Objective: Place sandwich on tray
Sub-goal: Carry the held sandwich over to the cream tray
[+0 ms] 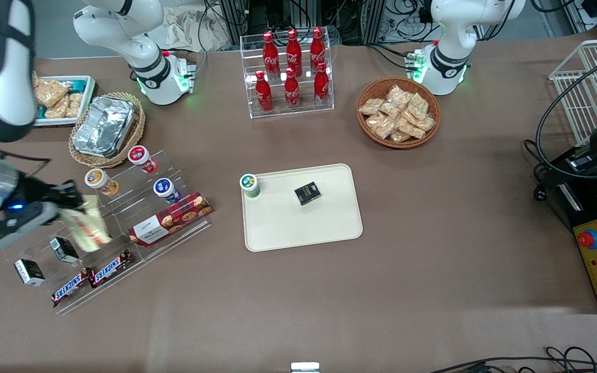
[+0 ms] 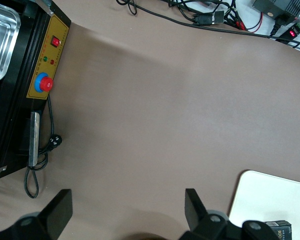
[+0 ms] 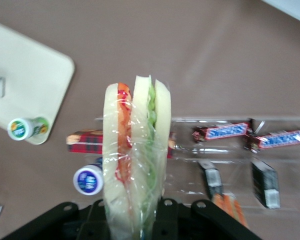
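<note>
**Sandwich held above display rack, tray apart**

We find the sandwich (image 3: 136, 160) clamped upright in the tool (image 3: 135, 220), red and green filling showing at its edge. It hangs over the clear acrylic rack (image 1: 117, 228) carrying Snickers bars (image 1: 91, 277), toward the working arm's end of the counter (image 1: 433, 259). The tray (image 1: 288, 228), well apart, carries a green-lidded cup (image 1: 250, 185) and a small black box (image 1: 307, 193).

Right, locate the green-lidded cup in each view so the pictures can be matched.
Front view: the green-lidded cup stands on a corner of the tray, toward the working arm's end.
Right wrist view: the cup lies past the sandwich held in the gripper.
Left wrist view: not in it; only a tray corner shows.
Shared landmark: the cream tray with its small black box.
</note>
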`<act>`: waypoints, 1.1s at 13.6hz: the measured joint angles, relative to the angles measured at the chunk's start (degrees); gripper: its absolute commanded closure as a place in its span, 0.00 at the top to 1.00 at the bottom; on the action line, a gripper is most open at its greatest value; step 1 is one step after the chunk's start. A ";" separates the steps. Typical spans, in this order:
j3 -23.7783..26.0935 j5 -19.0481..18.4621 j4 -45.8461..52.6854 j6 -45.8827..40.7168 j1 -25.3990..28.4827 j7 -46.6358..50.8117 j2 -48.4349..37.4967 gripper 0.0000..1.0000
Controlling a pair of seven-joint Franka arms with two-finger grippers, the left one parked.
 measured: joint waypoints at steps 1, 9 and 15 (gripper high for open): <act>0.03 -0.95 -0.01 0.00 2.41 0.05 0.00 0.00; 0.34 -1.32 -0.64 7.87 18.32 -1.75 1.97 0.00; 2.02 -1.31 -1.69 31.15 27.37 -14.89 16.46 0.00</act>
